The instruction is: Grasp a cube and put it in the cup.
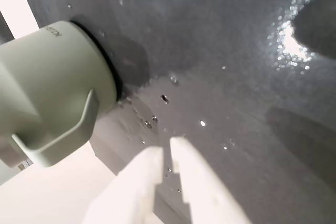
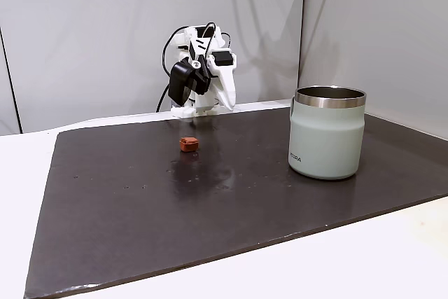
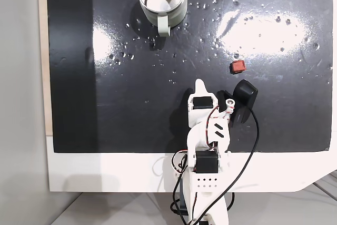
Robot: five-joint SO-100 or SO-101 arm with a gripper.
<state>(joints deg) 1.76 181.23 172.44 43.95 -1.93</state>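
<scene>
Hand: the hand (image 1: 167,148) hangs folded back near the arm's base, its two white fingers nearly together with only a thin slit between them, holding nothing.
Cube: the cube (image 3: 238,67) lies alone on the dark mat (image 3: 105,104), ahead of the arm and off to the right in the top-down fixed view; in the side-on fixed view it sits in front of the arm (image 2: 201,68), untouched.
Cup: the cup (image 2: 327,133) stands upright and empty, well apart from the cube, its handle (image 3: 164,26) turned toward the arm.
Risk, grasp: the cube is tiny, so I judge that fingers closing slightly off-centre could flick it away or pinch only a corner (the glossy mat would let it slide).
Risk, aim: the wrist view faces the cup, not the cube, so the approach needs a swing to the side; a poor swing could push the cube instead.
Risk, drop: a low carry could knock the steel rim (image 2: 330,96) or the handle and shove the cup.
Surroundings: water droplets and bright glare patches on the mat, black cables (image 3: 247,146) trailing from the arm, white desk (image 2: 336,264) around the mat.
Obstacles: nothing stands between hand and cube, nor between cube and cup.
</scene>
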